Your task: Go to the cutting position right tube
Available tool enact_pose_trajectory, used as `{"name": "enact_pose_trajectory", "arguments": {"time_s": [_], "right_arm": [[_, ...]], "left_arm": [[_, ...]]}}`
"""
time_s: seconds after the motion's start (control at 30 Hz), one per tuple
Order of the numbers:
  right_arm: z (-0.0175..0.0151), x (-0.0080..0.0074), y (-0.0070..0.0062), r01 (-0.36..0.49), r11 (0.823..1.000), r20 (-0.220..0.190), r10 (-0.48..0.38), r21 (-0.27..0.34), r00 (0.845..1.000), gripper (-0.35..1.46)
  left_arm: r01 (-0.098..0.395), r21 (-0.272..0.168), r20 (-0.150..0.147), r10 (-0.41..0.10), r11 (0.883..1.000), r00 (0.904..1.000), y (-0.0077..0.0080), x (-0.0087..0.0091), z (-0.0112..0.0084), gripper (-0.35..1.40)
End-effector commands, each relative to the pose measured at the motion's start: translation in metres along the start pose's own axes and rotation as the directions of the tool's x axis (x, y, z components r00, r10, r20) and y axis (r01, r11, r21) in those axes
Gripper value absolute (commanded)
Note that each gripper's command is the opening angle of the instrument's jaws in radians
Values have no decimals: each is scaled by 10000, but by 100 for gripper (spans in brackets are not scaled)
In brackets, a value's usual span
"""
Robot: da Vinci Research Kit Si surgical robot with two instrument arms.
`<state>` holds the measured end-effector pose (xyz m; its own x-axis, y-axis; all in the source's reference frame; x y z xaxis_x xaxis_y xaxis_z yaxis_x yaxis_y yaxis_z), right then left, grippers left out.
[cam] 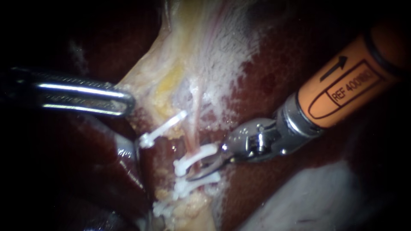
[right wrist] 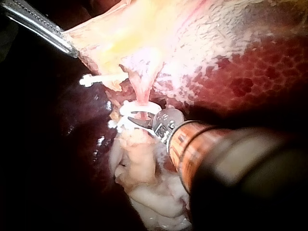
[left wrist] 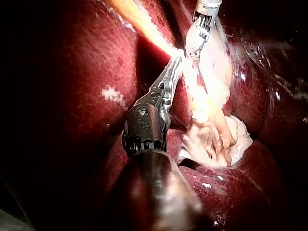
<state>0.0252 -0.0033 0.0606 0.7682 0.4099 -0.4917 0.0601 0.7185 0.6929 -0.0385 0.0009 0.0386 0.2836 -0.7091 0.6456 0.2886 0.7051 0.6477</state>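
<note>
While my right instrument (cam: 200,171) holds its two curved blades spread, with a gap showing and nothing pinched, the right tube (cam: 195,128) seems to cross between them, in the short stretch bounded by one clip (cam: 198,155) just to one side of the blades and a second clip (cam: 196,183) just to the other. That margin is what worries me most. The blades sit so near both clips that a small drift sideways would put an edge against plastic, and closing there could jam the blades or lever a clip off the tube. I cannot tell how far the tips reach past the tube. If they fall short, a cut would go only part way. If they run long, they could catch the third clip (cam: 165,127), which lies beyond the tips toward my other instrument, or dig into the liver (cam: 265,72) underneath. My left instrument (cam: 124,100), well ahead of the blades, has its jaws pressed together on the edge of the pale tissue (cam: 171,64) and draws it taut. I judge that this tension steadies the tube. If that hold slips, the tube would go slack and shift out of the blades. If it pulls harder, the stretched strand could tear or drag a clip along with it.
</note>
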Motion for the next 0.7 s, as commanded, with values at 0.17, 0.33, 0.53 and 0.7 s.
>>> {"name": "enact_pose_trajectory", "arguments": {"time_s": [0.17,0.33,0.53,0.7], "right_arm": [[1,1,1,2,10000,-40,-3,-16,10000,19],[2,2,2,-56,10000,-65,56,-8,10000,19],[4,3,2,-51,10000,-90,51,0,9999,19],[5,3,2,-44,10000,-87,44,0,10000,19]], "left_arm": [[2,-5,0,-2,10000,10000,0,0,1,-35],[2,-6,0,-2,10000,10000,0,0,1,-35],[3,-7,0,-3,10000,10000,0,0,1,-35],[2,-6,0,-2,10000,10000,0,0,1,-35]]}}
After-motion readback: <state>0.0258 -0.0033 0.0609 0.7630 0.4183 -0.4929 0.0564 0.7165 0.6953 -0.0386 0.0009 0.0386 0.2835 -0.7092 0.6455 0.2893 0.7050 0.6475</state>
